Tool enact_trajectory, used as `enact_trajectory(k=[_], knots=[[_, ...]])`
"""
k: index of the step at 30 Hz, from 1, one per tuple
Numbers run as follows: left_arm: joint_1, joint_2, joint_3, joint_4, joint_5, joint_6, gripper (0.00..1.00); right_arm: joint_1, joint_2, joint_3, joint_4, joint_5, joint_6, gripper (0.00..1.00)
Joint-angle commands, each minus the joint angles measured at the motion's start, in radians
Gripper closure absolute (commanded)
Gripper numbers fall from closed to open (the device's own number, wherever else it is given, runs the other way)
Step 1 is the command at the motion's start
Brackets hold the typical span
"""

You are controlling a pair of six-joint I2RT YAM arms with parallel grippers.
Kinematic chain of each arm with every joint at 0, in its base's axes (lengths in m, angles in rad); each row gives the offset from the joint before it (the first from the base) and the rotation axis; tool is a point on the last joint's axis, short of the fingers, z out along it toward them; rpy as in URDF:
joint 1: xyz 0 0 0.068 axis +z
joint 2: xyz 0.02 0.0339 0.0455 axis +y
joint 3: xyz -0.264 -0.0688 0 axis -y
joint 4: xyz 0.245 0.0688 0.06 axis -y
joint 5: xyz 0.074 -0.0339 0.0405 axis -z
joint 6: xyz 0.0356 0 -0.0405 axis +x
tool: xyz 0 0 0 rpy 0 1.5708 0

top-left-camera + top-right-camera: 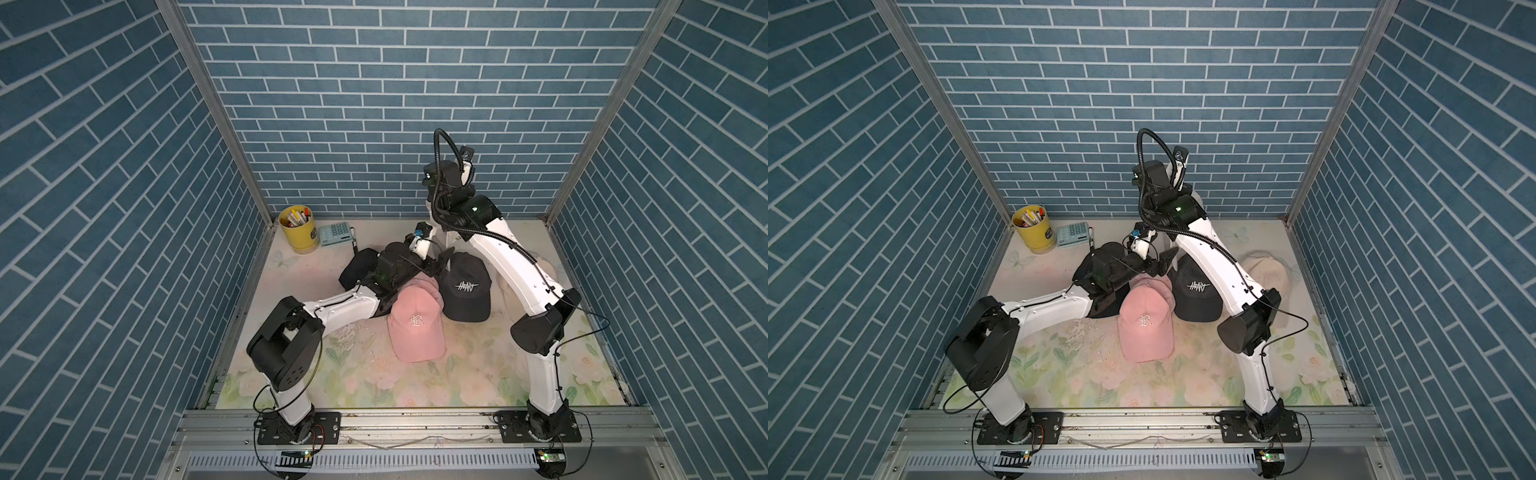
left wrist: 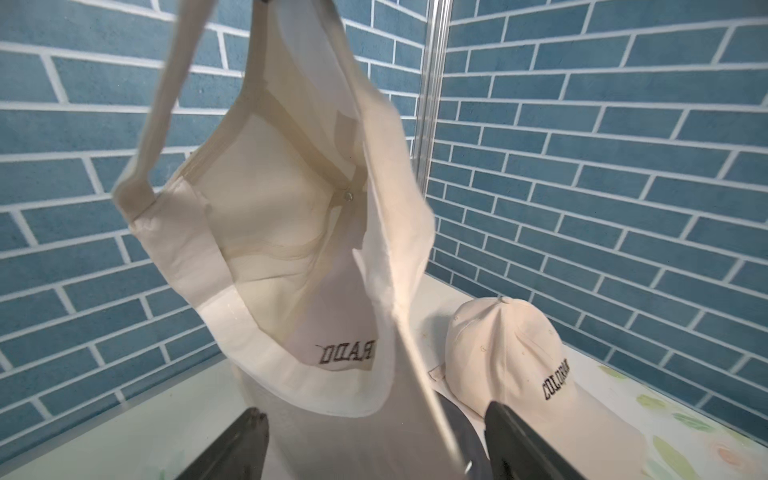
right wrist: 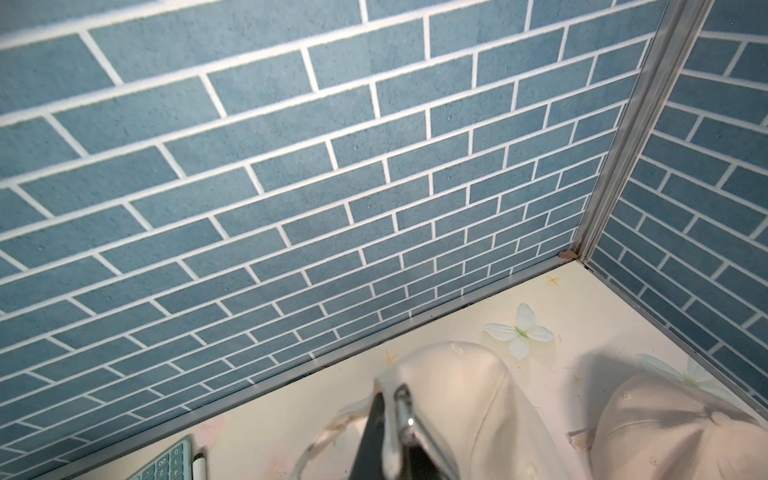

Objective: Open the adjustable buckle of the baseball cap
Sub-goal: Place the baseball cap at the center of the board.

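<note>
Two tools at work: right tool (image 3: 388,411) clamped on the hanging cream cap (image 2: 291,232) — left tool (image 2: 374,415), spread apart, sits beneath its strap loop (image 2: 166,104).

Caps, a pen cup and a calculator on and above the table

The pen cup (image 1: 296,227) stands in the back left corner of the table (image 1: 457,374), with the calculator (image 1: 337,235) just beside it on its right. Near the middle lies the R cap (image 1: 415,324). The HEART cap (image 1: 465,291) lies just behind it to the right, close against it. The COLORADO cap (image 1: 1264,270) lies farther right, behind the right arm and near the table's right edge. The hanging cap (image 2: 291,249) hangs above the back of the table from the right pincer (image 3: 390,415), behind the HEART cap. The left pincer (image 2: 374,411) sits lower, near the hanging cap's bottom edge.
</note>
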Motion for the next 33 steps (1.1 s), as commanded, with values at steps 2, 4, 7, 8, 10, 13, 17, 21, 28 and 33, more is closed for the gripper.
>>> enact_trajectory(k=[2, 4, 7, 8, 10, 13, 17, 21, 28, 33], knots=[[0.005, 0.019, 0.049, -0.031, -0.057, 0.070, 0.21, 0.005, 0.006, 0.045, -0.038, 0.043, 0.063, 1.00], [0.005, 0.030, 0.064, -0.058, -0.036, 0.072, 0.31, 0.005, 0.000, 0.042, -0.043, 0.048, 0.065, 1.00], [0.005, 0.044, 0.078, -0.081, -0.015, 0.049, 0.43, 0.005, -0.007, 0.034, -0.040, 0.051, 0.064, 1.00], [0.005, 0.049, 0.082, -0.083, -0.013, 0.044, 0.45, 0.005, -0.008, 0.035, -0.040, 0.050, 0.062, 1.00], [0.006, 0.059, 0.088, -0.086, -0.014, 0.037, 0.51, 0.005, -0.008, 0.035, -0.036, 0.045, 0.058, 1.00], [0.012, 0.066, 0.098, -0.097, -0.015, 0.018, 0.81, 0.004, -0.010, 0.032, -0.035, 0.046, 0.047, 1.00], [0.020, 0.064, 0.121, -0.145, 0.011, 0.013, 1.00, -0.003, -0.019, 0.009, -0.025, 0.052, 0.036, 1.00], [0.031, 0.026, 0.094, -0.168, 0.073, 0.006, 1.00, -0.034, -0.031, -0.016, -0.012, 0.022, 0.020, 0.63], [0.090, -0.006, 0.040, -0.232, 0.252, -0.061, 1.00, -0.135, -0.067, -0.079, 0.069, -0.158, -0.090, 0.34], [0.201, 0.037, 0.023, -0.151, 0.372, -0.222, 1.00, -0.189, -0.123, -0.139, 0.131, -0.292, -0.246, 0.27]])
